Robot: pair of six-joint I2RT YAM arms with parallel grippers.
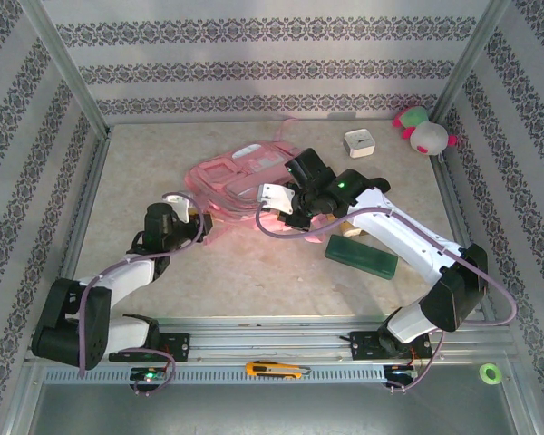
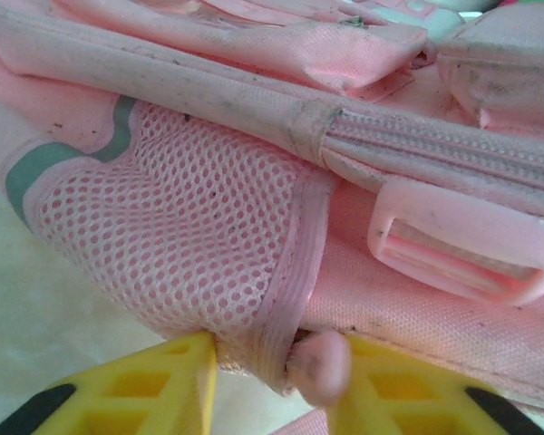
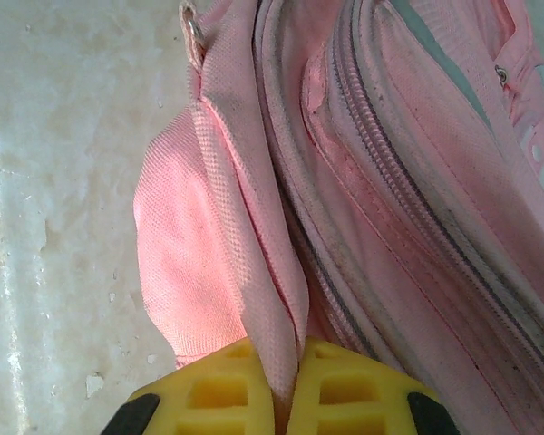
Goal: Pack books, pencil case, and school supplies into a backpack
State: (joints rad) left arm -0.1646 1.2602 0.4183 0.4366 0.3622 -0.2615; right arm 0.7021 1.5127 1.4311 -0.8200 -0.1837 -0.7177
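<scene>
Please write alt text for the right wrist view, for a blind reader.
The right hand pinches a fold of the pink backpack between its yellow fingers. A zip runs along the backpack at right; the pale table lies at left.

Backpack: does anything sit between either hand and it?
Nothing visible. The left hand is closing on the backpack at its mesh pocket seam, and the right hand is shut on a fold of its pink fabric.

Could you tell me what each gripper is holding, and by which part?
The right gripper pinches a fold of the backpack. The left gripper straddles its mesh pocket hem; grip uncertain.
</scene>
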